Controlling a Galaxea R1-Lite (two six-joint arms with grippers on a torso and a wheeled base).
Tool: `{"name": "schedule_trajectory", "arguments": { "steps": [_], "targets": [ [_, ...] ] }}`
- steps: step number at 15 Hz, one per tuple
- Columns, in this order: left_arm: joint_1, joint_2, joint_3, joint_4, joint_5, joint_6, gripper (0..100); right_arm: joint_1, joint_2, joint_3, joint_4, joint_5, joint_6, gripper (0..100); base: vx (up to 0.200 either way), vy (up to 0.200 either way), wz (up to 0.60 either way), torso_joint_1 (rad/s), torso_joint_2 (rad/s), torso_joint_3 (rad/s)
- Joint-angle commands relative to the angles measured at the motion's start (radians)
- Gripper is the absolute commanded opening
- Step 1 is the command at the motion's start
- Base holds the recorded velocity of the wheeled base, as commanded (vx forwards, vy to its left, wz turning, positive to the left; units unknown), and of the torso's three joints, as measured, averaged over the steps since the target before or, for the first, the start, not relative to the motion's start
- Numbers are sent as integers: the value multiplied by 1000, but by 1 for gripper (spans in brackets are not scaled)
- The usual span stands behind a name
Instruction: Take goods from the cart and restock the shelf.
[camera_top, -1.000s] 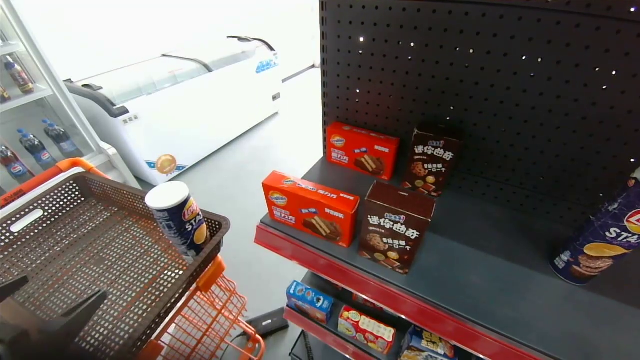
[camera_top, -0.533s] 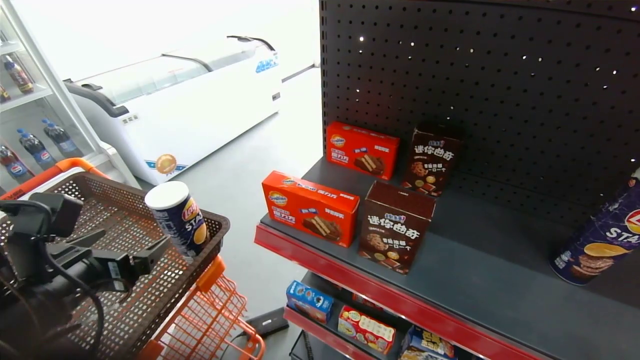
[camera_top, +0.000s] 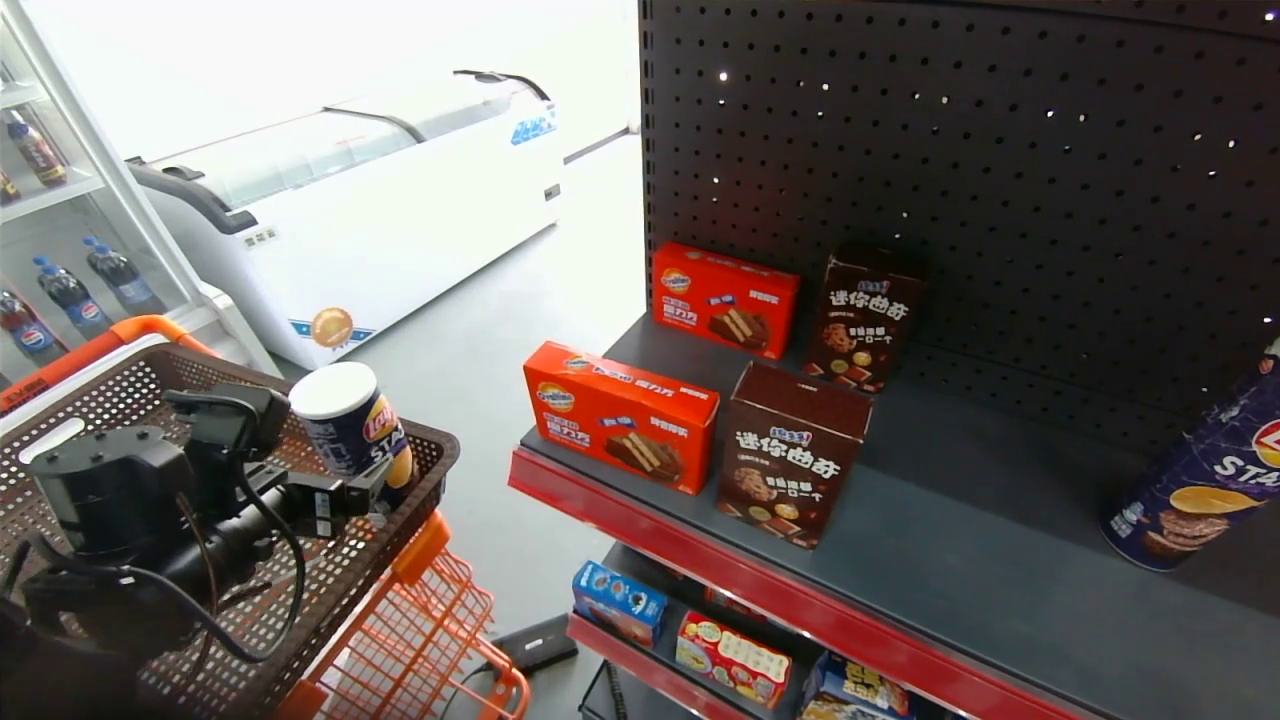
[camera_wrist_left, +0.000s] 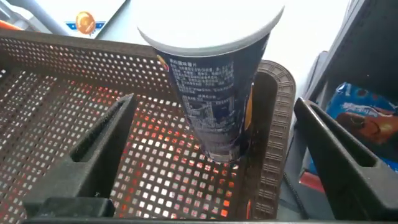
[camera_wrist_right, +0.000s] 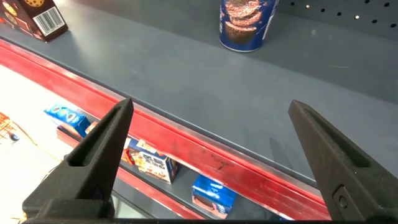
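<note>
A dark blue chips can (camera_top: 350, 425) with a white lid stands upright in the far right corner of the brown mesh basket (camera_top: 432, 462) on the orange cart (camera_top: 420, 640). My left gripper (camera_top: 352, 482) is open inside the basket, right up against the can's near side. In the left wrist view the chips can (camera_wrist_left: 211, 81) stands just ahead of the gap between the spread fingers (camera_wrist_left: 102, 140). My right gripper (camera_wrist_right: 211, 109) is open over the front edge of the grey shelf (camera_wrist_right: 186, 81). A second chips can (camera_top: 1210, 470) stands on the shelf at the right, the same can (camera_wrist_right: 245, 22) beyond the right gripper.
Two red boxes (camera_top: 620, 415) and two brown cookie boxes (camera_top: 790, 450) stand on the shelf's left part in front of black pegboard (camera_top: 950, 150). Snack packs (camera_top: 730, 655) fill the lower shelf. A white chest freezer (camera_top: 350, 220) and a drinks cooler (camera_top: 50, 250) stand behind the cart.
My left arm has come down and across the basket, bringing its open gripper up to the chips can. The can and shelf goods have not moved.
</note>
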Motion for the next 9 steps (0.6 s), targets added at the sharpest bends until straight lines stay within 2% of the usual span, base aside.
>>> {"name": "schedule_trajectory", "arguments": {
  "steps": [1, 3, 9],
  "targets": [
    [0, 81, -43, -5, 0, -4, 100, 0, 0, 0, 0, 0, 0, 100, 0, 0, 0, 0, 0, 0],
    [1, 126, -86, -5, -15, -13, 100, 0, 0, 0, 0, 0, 0, 100, 0, 0, 0, 0, 0, 0],
    [15, 267, -221, -9, -20, -13, 100, 0, 1, 0, 0, 0, 0, 100, 0, 0, 0, 0, 0, 0]
  ]
}}
